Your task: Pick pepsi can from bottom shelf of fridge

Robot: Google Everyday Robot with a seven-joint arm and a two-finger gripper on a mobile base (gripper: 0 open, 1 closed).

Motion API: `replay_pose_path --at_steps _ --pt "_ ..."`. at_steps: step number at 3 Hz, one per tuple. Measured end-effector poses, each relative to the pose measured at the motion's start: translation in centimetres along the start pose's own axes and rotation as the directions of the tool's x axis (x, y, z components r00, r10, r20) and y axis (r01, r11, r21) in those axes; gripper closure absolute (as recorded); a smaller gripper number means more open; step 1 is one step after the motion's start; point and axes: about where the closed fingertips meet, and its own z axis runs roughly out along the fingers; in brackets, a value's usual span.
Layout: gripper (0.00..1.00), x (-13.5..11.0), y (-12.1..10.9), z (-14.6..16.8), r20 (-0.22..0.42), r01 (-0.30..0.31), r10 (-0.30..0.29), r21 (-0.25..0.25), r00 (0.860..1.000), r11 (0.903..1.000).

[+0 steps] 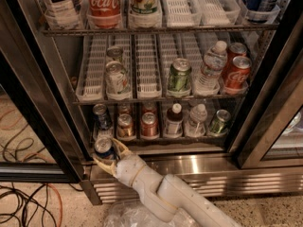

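One pepsi can, label mostly hidden, sits clasped by the gripper before the fridge's bottom shelf (cables on floor).

White arm reaching up-left from the lower right, gripper at its tip, tan fingers clasped around the pepsi can.

Claw gripping pepsi can outside bottom shelf; door frame beside.

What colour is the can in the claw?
Blue, silver top, in the camera view; the claw holds this pepsi can before the bottom shelf.
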Motion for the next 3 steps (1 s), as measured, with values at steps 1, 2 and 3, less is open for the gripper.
replay_pose_path --at_steps 1,2,3 --pt "1.00 -0.5 1.0 -1.6 -0.008 0.002 -0.002 -0.021 1.000 0.9998" --pt "1.00 -1.3 1.8 -3.2 -0.009 0.014 -0.014 -0.023 1.000 0.9996" --pt "1.00 -2.8 2.9 -5.0 -0.002 0.018 -0.018 -0.023 1.000 0.9996"
